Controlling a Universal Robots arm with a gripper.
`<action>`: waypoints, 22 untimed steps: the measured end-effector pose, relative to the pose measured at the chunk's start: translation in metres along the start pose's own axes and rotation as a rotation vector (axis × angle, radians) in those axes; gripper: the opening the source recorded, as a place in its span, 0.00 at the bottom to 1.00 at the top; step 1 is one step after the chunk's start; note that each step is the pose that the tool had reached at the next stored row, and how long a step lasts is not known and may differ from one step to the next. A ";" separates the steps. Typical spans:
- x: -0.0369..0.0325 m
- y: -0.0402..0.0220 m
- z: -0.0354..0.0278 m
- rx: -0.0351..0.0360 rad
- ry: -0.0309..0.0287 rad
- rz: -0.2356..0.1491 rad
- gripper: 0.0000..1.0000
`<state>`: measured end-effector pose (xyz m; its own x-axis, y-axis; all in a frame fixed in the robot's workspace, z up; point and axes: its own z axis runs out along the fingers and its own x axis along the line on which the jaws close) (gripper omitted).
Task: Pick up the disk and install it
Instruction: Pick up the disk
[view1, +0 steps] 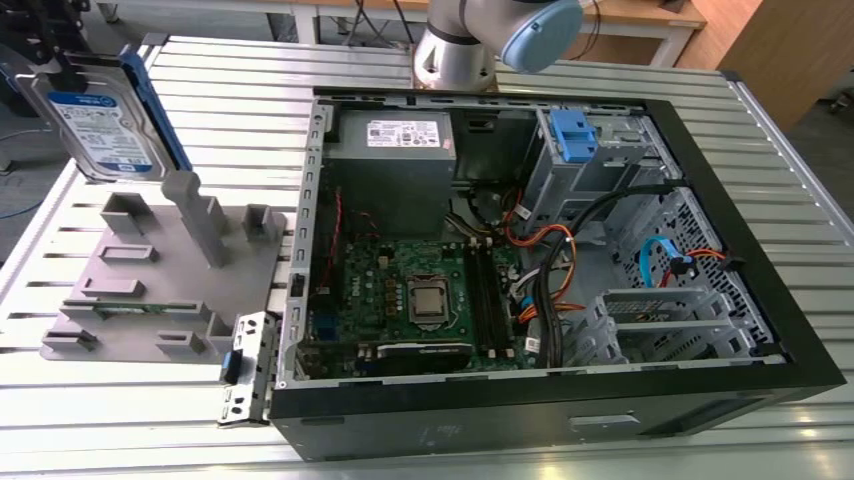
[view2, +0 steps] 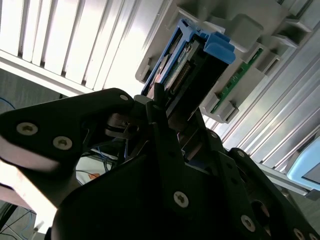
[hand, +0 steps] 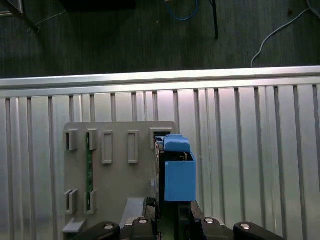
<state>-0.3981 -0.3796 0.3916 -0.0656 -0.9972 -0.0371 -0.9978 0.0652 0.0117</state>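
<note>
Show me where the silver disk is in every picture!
Exterior view: silver metal disk in blue plastic frame, high at the exterior view's left, above the grey plastic tray.
First wrist view: disk over that tray.
Second wrist view: disk edge-on, tray behind.
Shared landmark: the tray.

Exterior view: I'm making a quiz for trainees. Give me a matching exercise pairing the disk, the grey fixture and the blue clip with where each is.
Things:
1 disk
2 grey fixture
3 blue clip

Places:
A on the drive cage inside the open case
B in the air, gripped by the pincer
C lying on the slatted table beside the case

Pairs: 1-B, 2-C, 3-A
</note>
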 end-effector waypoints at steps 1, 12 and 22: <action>-0.0001 0.0000 -0.0010 0.0000 0.0000 0.000 0.35; -0.0002 0.0001 -0.0053 -0.0001 -0.0001 -0.004 0.35; -0.0004 0.0001 -0.0078 -0.0010 0.0003 -0.024 0.35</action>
<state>-0.3981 -0.3795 0.3994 -0.0417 -0.9984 -0.0371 -0.9991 0.0413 0.0118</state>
